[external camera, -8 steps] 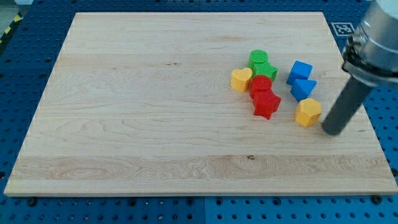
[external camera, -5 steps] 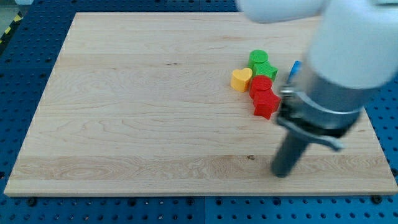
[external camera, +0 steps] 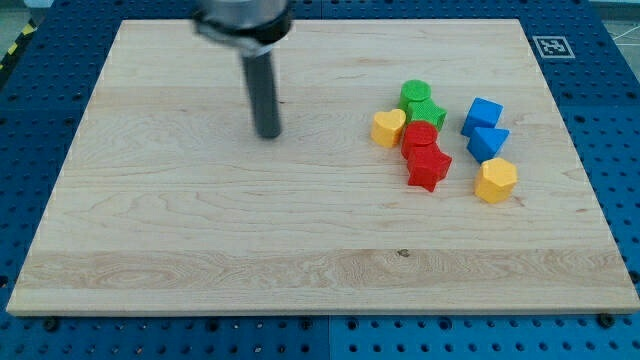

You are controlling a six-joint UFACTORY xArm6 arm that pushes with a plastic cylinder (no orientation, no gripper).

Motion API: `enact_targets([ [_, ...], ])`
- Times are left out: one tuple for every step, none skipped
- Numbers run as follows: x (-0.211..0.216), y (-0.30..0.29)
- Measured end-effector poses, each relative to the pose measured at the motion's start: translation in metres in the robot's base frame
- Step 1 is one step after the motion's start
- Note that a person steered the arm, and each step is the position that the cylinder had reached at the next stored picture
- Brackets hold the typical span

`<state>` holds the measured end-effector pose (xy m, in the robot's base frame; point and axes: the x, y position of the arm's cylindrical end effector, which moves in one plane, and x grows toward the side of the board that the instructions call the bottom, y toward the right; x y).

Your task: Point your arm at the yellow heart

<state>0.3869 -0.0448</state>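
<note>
Nothing between my tip [external camera: 268,133] and yellow heart [external camera: 387,128]

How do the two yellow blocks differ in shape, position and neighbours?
The yellow heart is heart-shaped; the yellow hexagon is six-sided. The yellow heart sits at the cluster's left edge, nearer my tip; the yellow hexagon lies at the lower right. The yellow heart adjoins the red blocks; the yellow hexagon sits below the blue blocks. Both share colour.

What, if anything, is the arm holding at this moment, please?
Nothing is held: my tip stands on bare board, apart from the yellow heart to the view's right.
</note>
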Motion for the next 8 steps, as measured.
enact_targets([
  [-0.057,0.074],
  [-0.068,0.078],
  [-0.062,0.083],
  [-0.046,0.095],
  [-0.046,0.095],
  [-0.035,0.098],
  [-0.019,0.099],
  [-0.009,0.099],
])
